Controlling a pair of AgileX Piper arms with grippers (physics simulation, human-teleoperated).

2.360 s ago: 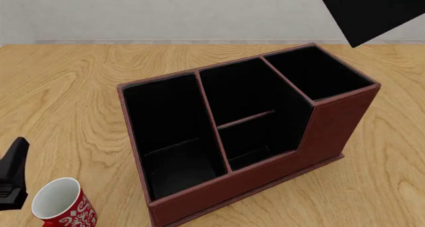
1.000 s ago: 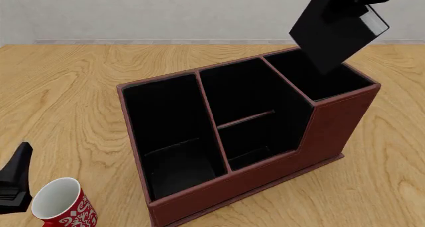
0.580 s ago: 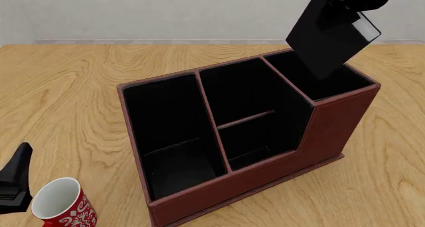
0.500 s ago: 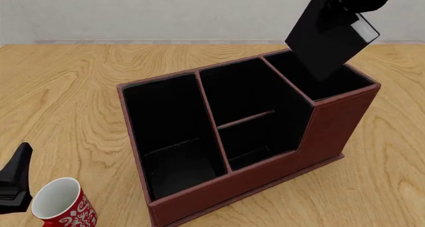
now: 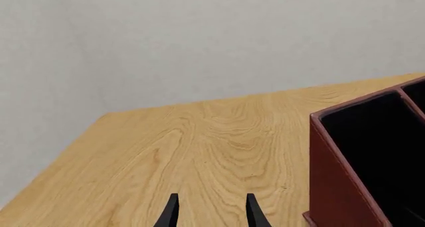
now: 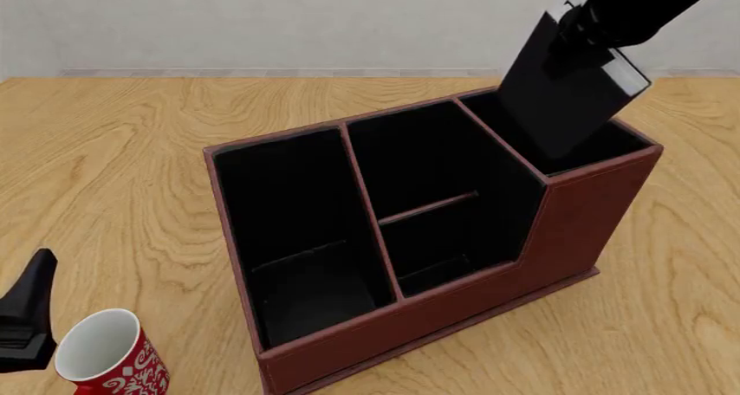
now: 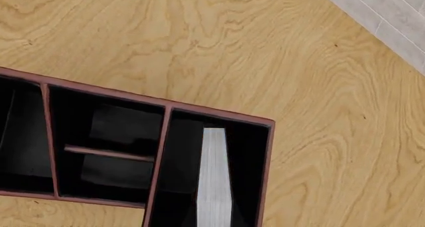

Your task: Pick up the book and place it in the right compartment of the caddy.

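Counter [image 6: 139, 144]: light wood with bold swirling grain, evenly lit, soft shadows only. Plain pale grey wall [image 6: 289, 18] behind it, matte and unmarked. A second grey wall [image 5: 33, 97] meets it at a corner along the counter's side edge. Pale tiled floor [image 7: 391, 18] shows past the counter's far edge.

Both arms were plain matte black. The left gripper [image 5: 209, 213] ended in two thin, tapering, blade-like fingers [image 5: 170, 214]. The right arm [image 6: 647, 5] showed an angular, jointed gripper with slender fingers, though cropping hid most of it.
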